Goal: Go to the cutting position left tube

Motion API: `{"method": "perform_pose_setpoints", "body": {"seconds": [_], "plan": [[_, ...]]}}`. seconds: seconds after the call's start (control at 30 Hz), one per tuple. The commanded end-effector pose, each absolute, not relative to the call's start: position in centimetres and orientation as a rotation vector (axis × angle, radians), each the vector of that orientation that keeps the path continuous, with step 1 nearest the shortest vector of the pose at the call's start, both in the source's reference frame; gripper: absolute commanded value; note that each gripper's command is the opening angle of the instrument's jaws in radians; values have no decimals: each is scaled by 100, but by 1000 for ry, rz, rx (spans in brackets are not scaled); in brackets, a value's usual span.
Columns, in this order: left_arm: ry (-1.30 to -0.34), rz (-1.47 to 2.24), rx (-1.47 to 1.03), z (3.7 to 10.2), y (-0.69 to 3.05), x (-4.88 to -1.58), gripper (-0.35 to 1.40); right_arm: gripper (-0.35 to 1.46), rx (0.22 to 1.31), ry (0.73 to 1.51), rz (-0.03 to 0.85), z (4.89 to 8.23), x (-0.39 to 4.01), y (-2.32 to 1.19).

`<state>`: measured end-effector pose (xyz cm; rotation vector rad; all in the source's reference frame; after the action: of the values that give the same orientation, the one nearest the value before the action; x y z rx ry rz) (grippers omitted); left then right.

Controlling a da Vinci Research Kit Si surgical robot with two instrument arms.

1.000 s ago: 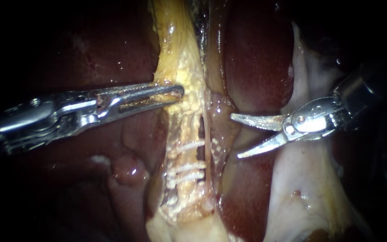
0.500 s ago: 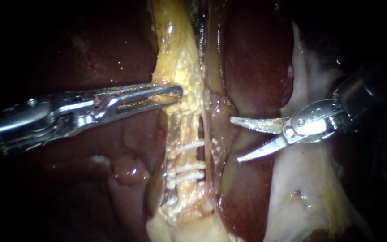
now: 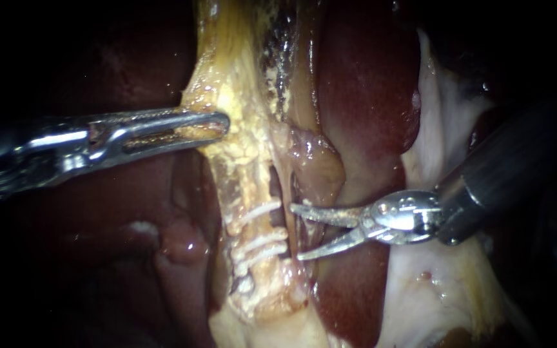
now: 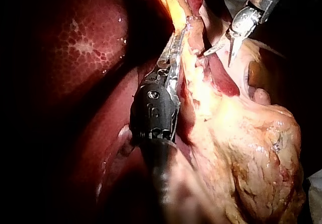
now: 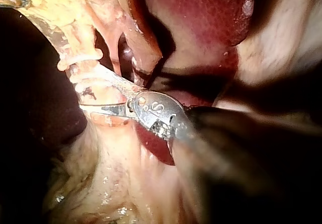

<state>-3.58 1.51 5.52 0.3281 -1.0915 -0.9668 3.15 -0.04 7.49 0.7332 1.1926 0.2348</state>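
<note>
the step in hand is the approach. the right tool [image 3: 296, 232], a pair of curved silver blades on a dark shaft, stands with its jaws apart and nothing between them. its tips are just beside the near ends of the white clips [image 3: 259, 211].

the task's thing, the left tube [image 3: 247, 193], is a yellow, crusted cord running down the middle of the endoscope view. it lies just past those tips, beyond a thin pale strand [image 3: 289, 193] that a dark slit sets apart from it. the left tool [image 3: 222, 122], long slotted silver jaws, is clamped on the yellow fatty band [image 3: 227, 77] above the clips and draws it sideways over the dark red liver [image 3: 362, 84].

to do this well, i judge, hold the blades spread and ease them in level, aiming for the bare stretch between the top clip and the two lower ones. one blade should pass on each side of the left tube alone. the risks are catching the thin strand or nicking a clip. i cannot tell whether the blades lie in front of that strand or against it. the left hold should stay taut.

counted: two tools, three white clips, two cords (tube and strand), one liver.
</note>
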Motion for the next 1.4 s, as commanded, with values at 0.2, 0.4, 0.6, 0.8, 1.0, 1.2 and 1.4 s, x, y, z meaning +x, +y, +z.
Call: {"method": "perform_pose_setpoints", "body": {"seconds": [0.2,0.4,0.6,0.8,1.0,1.2,1.4], "plan": [[-1096,-963,323,545,149,-355,-35,143,778,1182,241,761,329,-5],[-1096,-963,323,541,147,-354,-35,143,798,1142,229,775,337,-3],[-1096,-964,322,539,145,-354,-35,143,802,1121,233,784,337,1],[-1096,-964,322,538,145,-354,-35,143,820,1111,236,787,344,3],[-1096,-964,322,538,144,-355,-35,141,882,1108,203,790,358,7],[-1096,-964,322,537,144,-355,-35,138,929,1110,153,793,367,10],[-1096,-964,323,538,145,-355,-35,135,967,1110,91,793,372,10]]}}
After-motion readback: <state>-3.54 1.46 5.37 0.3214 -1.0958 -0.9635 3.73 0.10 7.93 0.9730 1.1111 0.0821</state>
